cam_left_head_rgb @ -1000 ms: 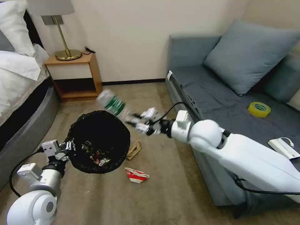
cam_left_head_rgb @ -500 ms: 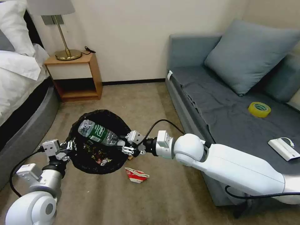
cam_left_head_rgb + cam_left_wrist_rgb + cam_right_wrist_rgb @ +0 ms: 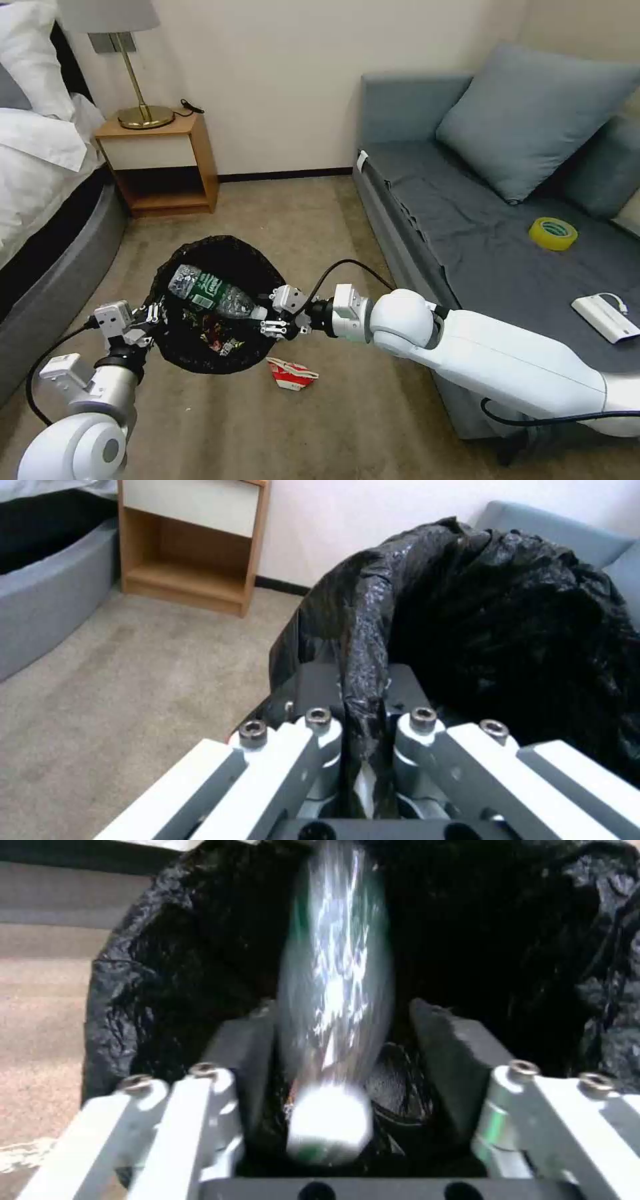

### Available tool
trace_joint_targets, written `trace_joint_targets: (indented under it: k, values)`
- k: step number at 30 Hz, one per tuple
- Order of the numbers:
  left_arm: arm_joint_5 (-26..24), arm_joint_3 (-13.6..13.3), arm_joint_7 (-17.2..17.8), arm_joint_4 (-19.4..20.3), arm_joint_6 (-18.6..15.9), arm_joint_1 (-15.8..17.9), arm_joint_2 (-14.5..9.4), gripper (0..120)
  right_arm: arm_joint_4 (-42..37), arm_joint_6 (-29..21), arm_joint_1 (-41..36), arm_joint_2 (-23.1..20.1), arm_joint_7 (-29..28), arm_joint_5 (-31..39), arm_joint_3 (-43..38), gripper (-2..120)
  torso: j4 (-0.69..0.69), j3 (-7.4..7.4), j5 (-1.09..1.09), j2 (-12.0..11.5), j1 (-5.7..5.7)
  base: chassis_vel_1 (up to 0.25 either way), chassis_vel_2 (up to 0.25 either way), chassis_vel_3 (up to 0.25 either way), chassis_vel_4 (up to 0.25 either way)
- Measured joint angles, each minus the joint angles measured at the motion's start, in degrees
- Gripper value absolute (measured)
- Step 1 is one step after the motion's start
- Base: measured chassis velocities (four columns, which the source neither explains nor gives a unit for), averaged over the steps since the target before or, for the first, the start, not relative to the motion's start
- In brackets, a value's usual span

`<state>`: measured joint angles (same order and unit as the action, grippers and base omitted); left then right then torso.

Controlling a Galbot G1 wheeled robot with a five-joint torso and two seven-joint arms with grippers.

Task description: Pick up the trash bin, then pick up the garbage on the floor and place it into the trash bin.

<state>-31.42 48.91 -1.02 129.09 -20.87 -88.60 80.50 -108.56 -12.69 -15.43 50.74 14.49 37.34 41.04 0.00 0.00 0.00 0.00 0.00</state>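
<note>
My left gripper (image 3: 151, 319) is shut on the rim of the trash bin (image 3: 220, 244) and holds it off the carpet. In the left wrist view the black bag (image 3: 520, 630) is pinched in the left gripper (image 3: 363, 725). The clear bottle with a green label (image 3: 212, 295) is dropping at the bin's mouth, above several small litter pieces (image 3: 215, 337) inside. My right gripper (image 3: 273, 319) is at the bin's right rim, open. In the right wrist view the bottle (image 3: 333, 990) is blurred between the spread pads (image 3: 453, 1050). A crushed red-and-white carton (image 3: 291, 373) lies on the floor below the bin.
A grey sofa (image 3: 467, 220) on the right holds a yellow tape roll (image 3: 553, 233) and a white box with a cord (image 3: 603, 317). A wooden nightstand (image 3: 163, 163) with a lamp stands at the back left. The bed (image 3: 40, 200) runs along the left.
My right gripper carried the bottle down from above the bin's far rim to its mouth and opened. The bottle is now dropping into the bin. The bin shifted slightly.
</note>
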Motion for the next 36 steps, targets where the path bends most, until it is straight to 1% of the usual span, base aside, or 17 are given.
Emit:
trace_joint_targets:
  k: [2,3,5,6,8,10,16,18,19,20,21,25,27,29,31,33,36]
  values:
    - [-0.02,0.08,-0.03,0.00,0.03,0.02,0.11,5,0.14,0.02,0.28,0.17,0.01,0.02,0.14,69,0.00,0.00,0.00,0.00,0.00,0.000,0.000,0.000,0.000]
    - [-0.02,0.08,-0.03,0.00,0.03,0.02,0.11,5,0.14,0.02,0.28,0.17,0.01,0.02,0.14,69,0.00,0.00,0.00,0.00,0.00,0.000,0.000,0.000,0.000]
    - [-0.06,0.18,-0.03,0.00,0.08,0.08,0.11,5,0.27,0.09,0.50,0.28,-0.14,0.17,0.12,78,0.00,0.00,0.00,0.00,0.00,0.000,0.000,0.000,0.000]
    - [-0.21,0.39,0.04,-0.11,0.22,0.32,0.08,5,0.52,0.50,0.67,0.39,-0.30,0.80,-0.59,85,0.00,0.00,0.00,0.00,0.00,0.000,0.000,0.000,0.000]
    - [-0.23,0.43,0.08,-0.15,0.24,0.37,0.07,5,0.59,0.60,0.67,0.41,-0.30,0.87,-0.78,88,0.00,0.00,0.00,0.00,0.00,0.000,0.000,0.000,0.000]
    - [-0.38,0.73,0.44,-0.36,0.40,0.77,-0.08,5,1.52,1.25,0.18,0.51,-0.40,1.37,-3.16,98,0.00,0.00,0.00,0.00,0.00,0.000,0.000,0.000,0.000]
    - [-0.63,1.48,0.68,-0.26,0.49,1.35,-0.42,5,5.68,2.14,-3.04,0.27,-0.53,1.94,-8.85,100,0.00,0.00,0.00,0.00,0.00,0.000,0.000,0.000,0.000]
    - [-1.07,1.85,0.50,-0.26,0.42,1.76,-0.90,5,10.25,3.46,-5.13,0.20,0.43,2.32,-10.31,100,-0.02,0.00,0.01,0.00,0.00,0.000,0.000,0.000,0.000]
    - [-1.07,1.85,0.50,-0.26,0.42,1.76,-0.90,5,10.25,3.46,-5.13,0.20,0.43,2.32,-10.31,100,-0.02,0.00,0.01,0.00,0.00,0.000,0.000,0.000,0.000]
    - [-1.09,2.29,0.73,-0.32,0.41,2.03,-1.20,5,13.14,4.04,-6.08,0.16,0.89,2.28,-10.66,100,0.02,0.00,0.00,0.00,0.00,0.000,0.000,0.000,0.000]
    - [-1.12,2.45,0.73,-0.53,0.41,2.48,-1.57,5,15.75,4.69,-7.00,0.42,1.59,2.29,-10.86,100,-0.01,0.00,0.02,0.00,0.00,0.000,0.000,0.000,0.000]
    - [-1.30,2.58,0.64,-0.79,0.39,3.54,-2.17,5,22.27,5.23,-8.10,1.40,2.77,1.88,-9.81,100,-0.01,0.00,-0.01,0.00,0.00,0.000,0.000,0.000,0.000]
    - [-1.30,2.58,0.56,-0.94,0.39,4.28,-2.47,5,26.66,5.34,-8.23,2.71,3.39,0.95,-7.13,100,-0.02,0.00,0.01,0.00,0.00,0.000,0.000,0.000,0.000]
    - [-1.30,2.57,0.56,-0.98,0.39,4.39,-2.48,5,27.61,5.35,-8.23,3.13,3.40,0.79,-6.42,100,-0.01,0.00,0.01,0.00,0.00,0.000,0.000,0.000,0.000]
    - [-1.28,2.46,0.45,-1.09,0.38,4.86,-2.49,5,31.75,5.17,-8.06,5.65,3.59,0.13,-2.95,100,0.00,0.00,0.00,0.00,0.00,0.000,0.000,0.000,0.000]
    - [-1.22,2.40,0.36,-1.12,0.38,4.97,-2.48,5,33.07,5.02,-7.89,6.54,3.66,-0.14,-2.09,100,0.00,0.00,0.01,0.00,0.00,0.000,0.000,0.000,0.000]
    - [-0.72,2.32,0.00,-1.51,0.44,5.28,-2.49,5,39.39,5.00,-7.13,11.52,4.50,-1.37,1.30,100,-0.01,0.00,-0.01,0.00,0.00,0.000,0.000,0.000,0.000]
